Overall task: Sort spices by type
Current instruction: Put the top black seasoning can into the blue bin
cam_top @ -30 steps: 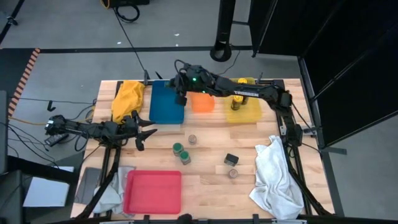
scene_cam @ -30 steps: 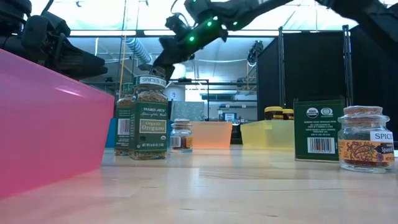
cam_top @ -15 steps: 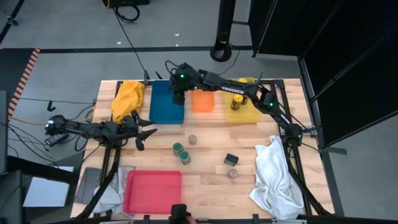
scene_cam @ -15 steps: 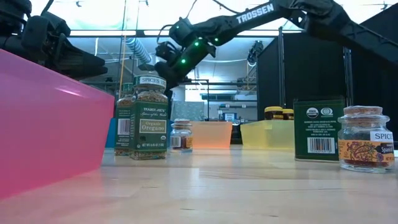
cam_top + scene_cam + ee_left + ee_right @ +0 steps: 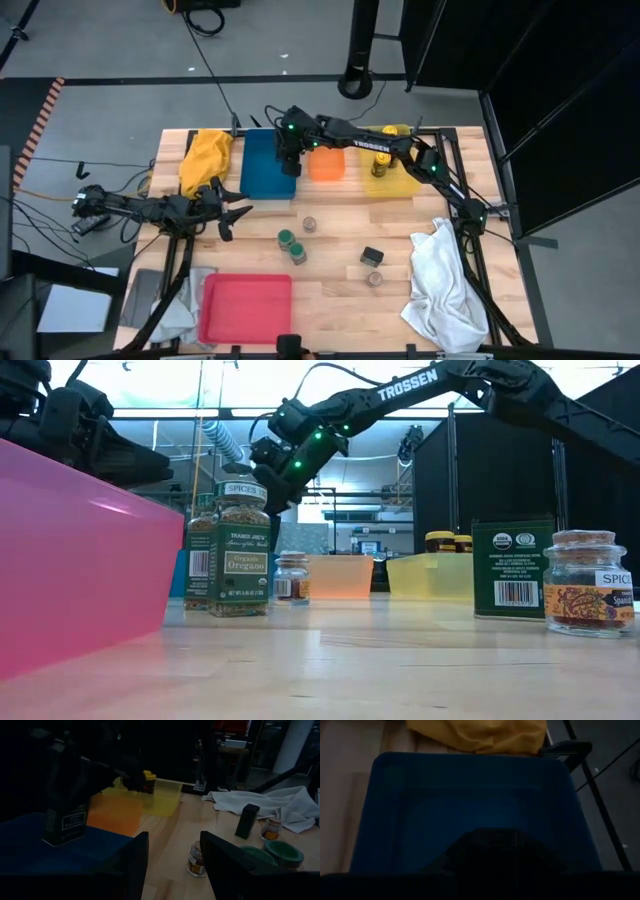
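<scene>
The right claw (image 5: pixel 289 160) now hangs over the blue tray (image 5: pixel 262 172), clamped on a black box (image 5: pixel 64 815) that it lowers inside; likely that tray is for boxes. Yellow-lidded jars (image 5: pixel 381 163) share the yellow tray (image 5: pixel 400 182). Green-lidded jars (image 5: pixel 291 246), another black box (image 5: pixel 372 256) and small jars (image 5: pixel 310 224) wait on the tabletop (image 5: pixel 340 290). Left claw (image 5: pixel 233 213) idles, fingers apart.

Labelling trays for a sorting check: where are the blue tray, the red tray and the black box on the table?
blue tray (image 5: pixel 262 175): high view, bare floor.
red tray (image 5: pixel 246 308): high view, floor centre.
black box (image 5: pixel 372 256): high view, top face.
</scene>
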Available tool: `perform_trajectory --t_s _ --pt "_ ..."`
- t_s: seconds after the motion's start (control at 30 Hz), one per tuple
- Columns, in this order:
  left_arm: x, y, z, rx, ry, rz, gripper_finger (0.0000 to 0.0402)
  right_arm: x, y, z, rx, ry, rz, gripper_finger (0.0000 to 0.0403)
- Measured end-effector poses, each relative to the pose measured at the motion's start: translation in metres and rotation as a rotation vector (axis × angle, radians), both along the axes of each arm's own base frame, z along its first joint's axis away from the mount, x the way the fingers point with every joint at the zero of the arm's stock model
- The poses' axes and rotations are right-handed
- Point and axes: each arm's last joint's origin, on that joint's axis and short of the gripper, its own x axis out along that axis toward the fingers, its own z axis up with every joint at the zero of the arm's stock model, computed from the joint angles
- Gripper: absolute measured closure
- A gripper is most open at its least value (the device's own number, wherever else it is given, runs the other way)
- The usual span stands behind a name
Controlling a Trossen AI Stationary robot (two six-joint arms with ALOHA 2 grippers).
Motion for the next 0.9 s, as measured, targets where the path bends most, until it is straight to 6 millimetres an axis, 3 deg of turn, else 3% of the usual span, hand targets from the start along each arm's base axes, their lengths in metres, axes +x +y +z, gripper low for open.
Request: perform_trajectory --t_s 0.53,0.9 --pt "0.000 0.000 0.000 0.000 0.000 0.001 0.0218 0.000 0.004 -0.001 0.062 -0.005 0.008 0.0256" --pt "0.000 0.000 0.000 0.000 0.000 0.001 0.0218 0.000 0.008 -0.018 0.094 0.010 0.024 0.0255"
